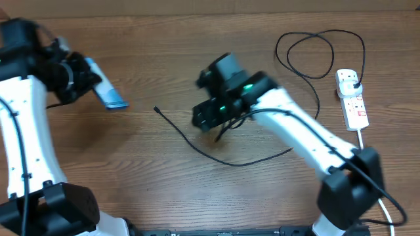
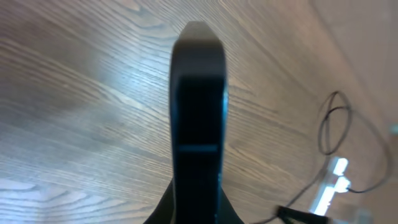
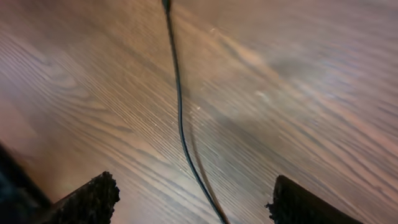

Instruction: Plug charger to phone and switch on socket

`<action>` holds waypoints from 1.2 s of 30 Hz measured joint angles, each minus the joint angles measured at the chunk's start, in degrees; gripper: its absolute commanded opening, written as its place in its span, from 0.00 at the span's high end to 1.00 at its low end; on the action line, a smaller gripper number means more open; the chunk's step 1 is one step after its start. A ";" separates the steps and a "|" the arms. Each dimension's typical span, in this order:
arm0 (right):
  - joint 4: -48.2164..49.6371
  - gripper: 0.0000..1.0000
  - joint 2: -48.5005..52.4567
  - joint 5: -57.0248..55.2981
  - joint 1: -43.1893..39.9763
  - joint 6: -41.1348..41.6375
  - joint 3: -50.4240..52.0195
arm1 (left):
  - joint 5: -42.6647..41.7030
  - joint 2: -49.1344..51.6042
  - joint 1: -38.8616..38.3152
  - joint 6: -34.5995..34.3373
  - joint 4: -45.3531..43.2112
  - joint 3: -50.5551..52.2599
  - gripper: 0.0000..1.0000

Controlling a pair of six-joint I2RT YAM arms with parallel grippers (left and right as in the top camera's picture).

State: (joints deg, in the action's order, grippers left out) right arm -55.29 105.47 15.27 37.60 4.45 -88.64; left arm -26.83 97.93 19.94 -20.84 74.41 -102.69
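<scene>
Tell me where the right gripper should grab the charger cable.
Probably just behind the connector tip, with the right gripper coming from above, straddling the cable. It lies flat on the table, and that free end points toward the phone in the left gripper.

The brown wooden table (image 1: 164, 39) holds two things — the thin black charger (image 3: 180, 124) and the white socket (image 1: 356, 111).

**Even light, soft wrist views**

Overhead is evenly lit and sharp, save the motion-blurred arms. At the left wrist the phone (image 2: 198, 112) is a dark, unfocused slab against glare on the table (image 2: 118, 93). The right wrist view is warm; the charger (image 3: 179, 118) throws a faint shadow.
</scene>
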 measured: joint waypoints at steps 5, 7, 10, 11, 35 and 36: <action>2.21 0.19 6.88 -6.71 7.80 -1.07 -0.04 | -3.13 0.00 3.34 2.03 1.66 0.00 0.96; 3.08 0.19 9.68 -9.14 10.49 -1.29 -0.04 | -3.87 0.00 3.34 2.99 1.92 0.00 0.96; 3.30 0.26 12.83 -12.24 13.70 -1.62 -0.04 | -4.59 0.00 3.30 3.78 1.97 0.00 0.96; 2.97 0.35 13.75 -13.20 14.64 -1.88 -0.04 | -4.83 0.00 3.30 4.07 1.99 0.00 0.96; 8.52 0.67 15.04 -16.24 14.60 -1.42 -0.04 | -5.55 0.00 3.30 6.05 3.45 0.00 0.96; 8.41 0.67 15.04 -16.28 14.58 -1.42 -0.04 | -5.55 0.00 3.30 6.08 3.43 0.00 0.96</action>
State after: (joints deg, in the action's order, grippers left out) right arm -46.87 120.51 -1.02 52.18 3.03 -88.68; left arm -32.38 97.93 23.24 -14.76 77.84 -102.69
